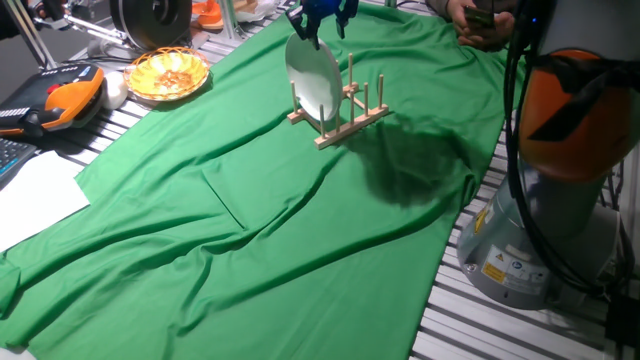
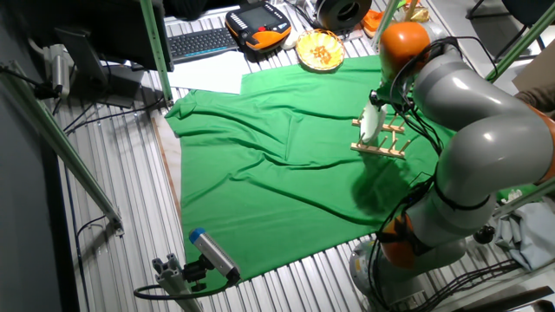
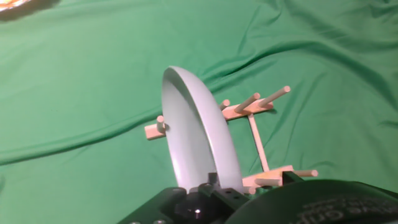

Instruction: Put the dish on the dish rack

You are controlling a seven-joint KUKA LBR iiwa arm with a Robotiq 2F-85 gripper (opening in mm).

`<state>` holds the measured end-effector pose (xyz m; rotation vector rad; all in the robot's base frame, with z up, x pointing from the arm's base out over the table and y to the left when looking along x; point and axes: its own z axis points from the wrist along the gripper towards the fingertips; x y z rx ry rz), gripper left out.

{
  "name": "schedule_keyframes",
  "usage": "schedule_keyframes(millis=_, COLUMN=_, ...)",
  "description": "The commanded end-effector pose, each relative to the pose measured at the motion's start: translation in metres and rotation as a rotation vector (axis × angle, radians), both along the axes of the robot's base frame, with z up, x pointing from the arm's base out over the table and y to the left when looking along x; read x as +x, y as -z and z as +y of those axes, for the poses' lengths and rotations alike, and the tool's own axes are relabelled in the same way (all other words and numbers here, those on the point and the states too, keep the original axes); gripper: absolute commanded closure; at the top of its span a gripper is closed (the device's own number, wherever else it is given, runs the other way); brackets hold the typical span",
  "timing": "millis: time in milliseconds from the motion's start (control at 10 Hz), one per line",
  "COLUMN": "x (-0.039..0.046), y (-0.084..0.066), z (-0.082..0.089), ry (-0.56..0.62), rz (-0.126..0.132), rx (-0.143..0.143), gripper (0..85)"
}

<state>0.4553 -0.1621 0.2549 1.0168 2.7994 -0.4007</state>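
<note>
Step in hand: I judge I am at the dish (image 1: pixel 313 80) standing on edge in the dish rack (image 1: pixel 345 110); its lower edge looks down among the pegs, though I cannot tell if it bears on the rails
Doing it well: I would keep the dish upright and square to the rails so the rim drops into one slot and does not ride up on a dowel; ease down slowly; release only once the pegs take the weight; lift straight up afterwards so the rack is not dragged over the green cloth (image 1: pixel 250 200)
Risk: the rack is light and could tip or slide on the wrinkled cloth if I push sideways
Claw: the claw (image 1: pixel 318 22) is part open around the dish's top rim; the hand view shows the rim running into the fingers
Dish relative to claw: directly below it, standing edge-on, lower part between pegs near one end of the rack
Bench: the basket of food (image 1: pixel 167 74) sits well apart, off the cloth
</note>
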Motion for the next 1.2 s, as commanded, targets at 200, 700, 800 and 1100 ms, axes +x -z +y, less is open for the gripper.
schedule_keyframes(millis=200, x=0.0001, y=0.0000, z=0.0000, ry=-0.014, rz=0.018, rx=-0.049, gripper=34.0)
schedule_keyframes(millis=700, x=0.0001, y=0.0000, z=0.0000, ry=-0.062, rz=0.069, rx=-0.039, gripper=34.0)
schedule_keyframes(millis=800, x=0.0001, y=0.0000, z=0.0000, ry=-0.053, rz=0.066, rx=-0.025, gripper=34.0)
schedule_keyframes(millis=1100, x=0.0001, y=0.0000, z=0.0000, ry=-0.029, rz=0.054, rx=0.023, gripper=34.0)
